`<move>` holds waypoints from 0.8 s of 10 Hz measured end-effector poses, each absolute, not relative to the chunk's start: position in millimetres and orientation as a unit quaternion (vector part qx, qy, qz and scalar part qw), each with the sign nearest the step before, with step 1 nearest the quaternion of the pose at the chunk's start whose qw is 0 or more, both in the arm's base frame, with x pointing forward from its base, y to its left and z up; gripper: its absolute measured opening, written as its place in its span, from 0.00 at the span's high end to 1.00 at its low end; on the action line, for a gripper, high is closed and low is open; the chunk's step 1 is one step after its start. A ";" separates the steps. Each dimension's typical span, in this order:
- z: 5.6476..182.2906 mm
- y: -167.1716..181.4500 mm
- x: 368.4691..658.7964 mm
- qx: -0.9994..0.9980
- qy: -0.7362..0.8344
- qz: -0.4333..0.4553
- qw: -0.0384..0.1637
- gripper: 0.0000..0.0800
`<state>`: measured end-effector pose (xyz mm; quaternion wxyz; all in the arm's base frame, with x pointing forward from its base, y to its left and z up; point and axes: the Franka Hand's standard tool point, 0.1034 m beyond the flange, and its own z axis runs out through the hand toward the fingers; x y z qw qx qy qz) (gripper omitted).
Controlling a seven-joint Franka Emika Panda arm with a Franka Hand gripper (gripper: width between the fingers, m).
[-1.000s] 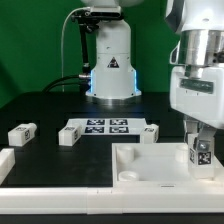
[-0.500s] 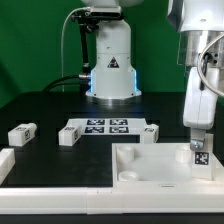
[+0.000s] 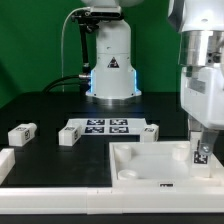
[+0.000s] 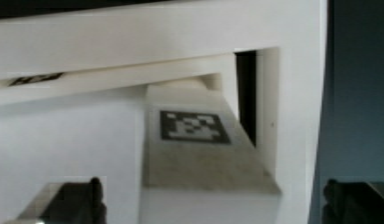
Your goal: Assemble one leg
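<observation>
- The leg (image 3: 201,154) stands upright beneath the open gripper (image 3: 200,140).
- It is at the tabletop (image 3: 150,165)'s corner, on the exterior view's right.

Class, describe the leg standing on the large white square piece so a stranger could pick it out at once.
Start at the large white square piece at the front of the table. At its corner on the exterior view's right, a leg stands upright beneath the pincer. Unlike the other legs on the dark table, it stands on that piece.
</observation>
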<state>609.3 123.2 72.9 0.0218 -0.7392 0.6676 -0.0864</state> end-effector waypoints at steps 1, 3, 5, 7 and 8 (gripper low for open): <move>73.4 123.3 609.8 -0.781 0.618 -0.089 0.018 0.20; 74.8 119.3 612.8 -0.856 0.508 -0.100 0.010 0.19; 73.8 118.4 613.1 -0.907 0.407 -0.110 0.000 0.19; 75.4 115.5 616.4 -0.946 0.300 -0.120 -0.011 0.19; 75.9 115.5 615.7 -0.952 0.283 -0.120 -0.012 0.19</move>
